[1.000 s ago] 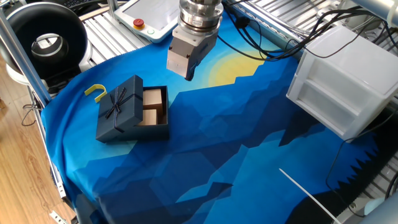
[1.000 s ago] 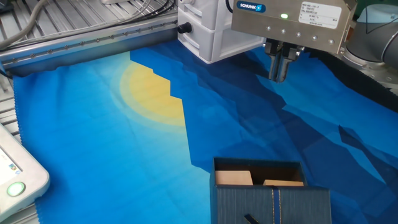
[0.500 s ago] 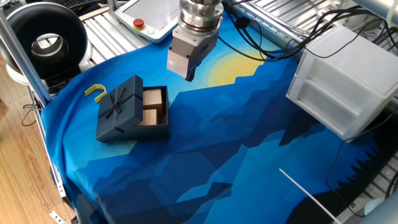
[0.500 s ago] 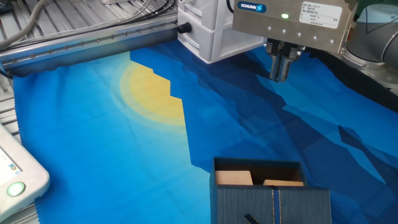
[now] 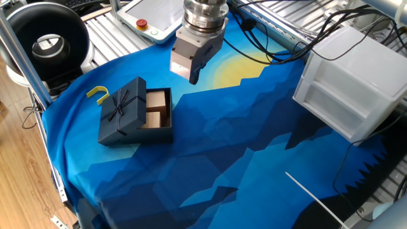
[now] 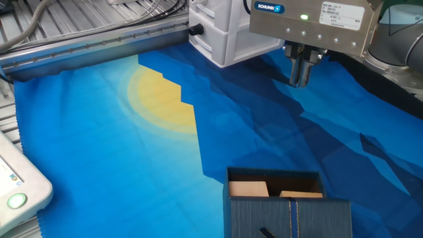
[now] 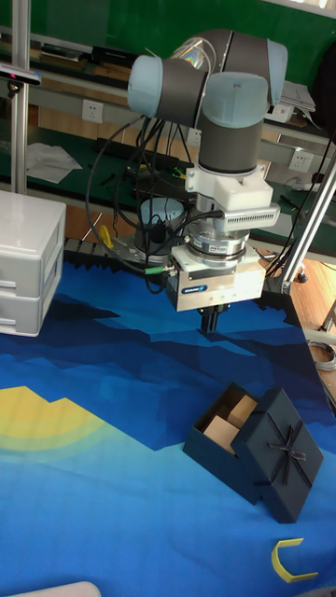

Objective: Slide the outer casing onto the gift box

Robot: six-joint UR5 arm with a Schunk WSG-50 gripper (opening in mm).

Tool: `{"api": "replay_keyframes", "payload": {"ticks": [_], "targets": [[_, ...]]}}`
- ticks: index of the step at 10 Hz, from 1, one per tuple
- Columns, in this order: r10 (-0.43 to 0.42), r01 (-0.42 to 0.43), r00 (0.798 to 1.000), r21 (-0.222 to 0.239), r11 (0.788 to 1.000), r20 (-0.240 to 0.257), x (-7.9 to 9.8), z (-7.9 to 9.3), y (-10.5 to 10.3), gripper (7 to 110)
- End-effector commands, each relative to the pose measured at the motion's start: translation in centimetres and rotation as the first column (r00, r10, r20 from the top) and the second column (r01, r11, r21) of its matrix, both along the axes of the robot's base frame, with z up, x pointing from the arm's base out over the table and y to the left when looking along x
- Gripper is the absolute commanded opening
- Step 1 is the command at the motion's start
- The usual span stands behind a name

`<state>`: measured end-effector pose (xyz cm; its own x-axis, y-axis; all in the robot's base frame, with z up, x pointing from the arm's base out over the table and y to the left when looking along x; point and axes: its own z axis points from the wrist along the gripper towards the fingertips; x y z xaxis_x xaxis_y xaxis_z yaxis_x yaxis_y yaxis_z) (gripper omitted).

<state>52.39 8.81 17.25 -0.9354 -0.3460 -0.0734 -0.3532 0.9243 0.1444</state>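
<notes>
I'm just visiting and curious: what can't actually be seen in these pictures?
- Tan compartments of the shallow navy gift box: the navy ribbon-tied outer casing hides part, every view.
- Casing's bow: bottom edge cuts it off, other fixed view.
- End effector: fingers look together.

The tool (image 5: 193, 75) hangs above the blue cloth (image 5: 254, 159) near its yellow patch, fingers together, holding nothing. Well apart, toward the cloth's left edge, the outer casing (image 5: 122, 109) sits askew, covering part of the gift box (image 5: 159, 114), whose tan compartments show. A yellow hook (image 5: 98, 94) lies just beside the casing. A white drawer unit (image 5: 346, 79) stands at right.
</notes>
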Motion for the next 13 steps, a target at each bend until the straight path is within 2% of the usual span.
{"api": "replay_keyframes", "payload": {"ticks": [1, 2, 3, 4, 5, 6, 7, 8, 9, 11, 12, 13], "targets": [[0.088, -0.088, 0.996, -0.035, 0.996, 0.012, 0.0, 0.0, -0.9, 7], [0.088, -0.088, 0.996, -0.074, 0.993, 0.0, -0.2, -0.1, -1.9, 7], [0.07, -0.071, 0.997, -0.058, 0.996, -0.019, -0.6, -0.1, -1.5, 7], [0.111, -0.114, 0.993, -0.07, 0.991, -0.04, -1.2, -0.1, -1.9, 7], [0.14, -0.142, 0.989, -0.061, 0.988, -0.038, -1.3, -0.1, -1.7, 7], [0.169, -0.17, 0.985, -0.032, 0.985, -0.035, -1.4, 0.0, -1.0, 7], [0.189, -0.19, 0.982, -0.034, 0.981, -0.027, -1.2, 0.0, -1.0, 7], [0.193, -0.192, 0.981, -0.035, 0.981, 0.01, -0.4, 0.0, -0.9, 7], [0.187, -0.186, 0.982, -0.066, 0.98, 0.017, 0.0, -0.1, -1.6, 7], [0.138, -0.137, 0.99, -0.089, 0.987, 0.003, 0.1, -0.1, -1.9, 7], [0.118, -0.118, 0.993, -0.093, 0.989, -0.011, 2.0, 0.5, 0.0, 7], [0.114, -0.115, 0.993, -0.077, 0.99, -0.017, 3.7, 1.0, 1.8, 7]]}}
